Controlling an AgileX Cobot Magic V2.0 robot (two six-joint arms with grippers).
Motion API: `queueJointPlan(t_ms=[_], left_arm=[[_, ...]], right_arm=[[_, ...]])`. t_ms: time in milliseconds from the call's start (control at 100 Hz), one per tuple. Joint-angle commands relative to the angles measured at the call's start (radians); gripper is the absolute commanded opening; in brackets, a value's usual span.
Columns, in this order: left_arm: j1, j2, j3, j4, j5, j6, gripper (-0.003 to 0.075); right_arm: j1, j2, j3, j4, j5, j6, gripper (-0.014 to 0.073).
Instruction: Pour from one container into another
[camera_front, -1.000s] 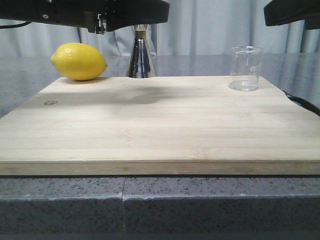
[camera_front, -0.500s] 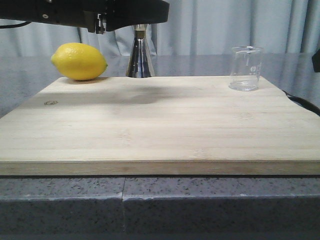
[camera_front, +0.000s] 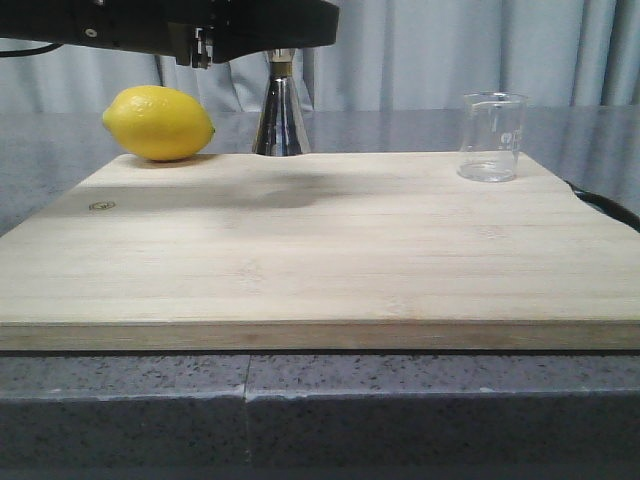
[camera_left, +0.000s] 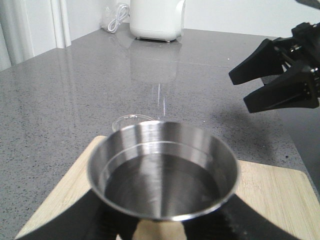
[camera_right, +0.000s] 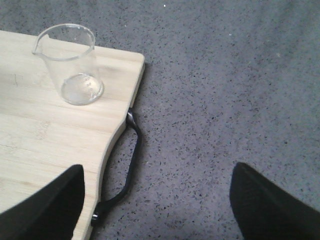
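The steel jigger (camera_front: 281, 115) stands at the back edge of the wooden board (camera_front: 320, 250), its upper cup hidden behind my left arm (camera_front: 200, 25). From the left wrist its cup (camera_left: 162, 170) fills the view, with dark liquid inside. My left gripper (camera_left: 159, 229) is shut on the jigger just below the cup. The clear glass beaker (camera_front: 491, 137) stands upright on the board's far right corner (camera_right: 75, 65) and looks empty. My right gripper (camera_right: 160, 205) hangs open over the countertop beside the board, apart from the beaker.
A yellow lemon (camera_front: 158, 122) lies at the board's back left, close to the jigger. A black handle (camera_right: 127, 165) sticks out from the board's right edge. A white appliance (camera_left: 156, 19) with a cable stands far off on the grey countertop.
My right arm has dropped from the top right of the front view and gone out of it to the right. The left arm, jigger, beaker and lemon have not moved.
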Motion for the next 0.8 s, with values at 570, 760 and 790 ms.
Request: queueJointPlan(t_ms=[570,760,790], left_arm=[[-0.008,-0.055,-0.03,-0.095,0.097,0.003,0.0281],[-0.008,-0.053,-0.03,-0.095,0.097,0.003,0.0281],[-0.008,-0.053,-0.03,-0.095,0.097,0.003,0.0281]], right_arm=[[0.0,-0.041,-0.024,-0.003,-0.056,-0.011,0.0542],[0.0,-0.041,-0.024,-0.003,-0.056,-0.011,0.0542],[0.0,-0.041,-0.024,-0.003,-0.056,-0.011,0.0542]])
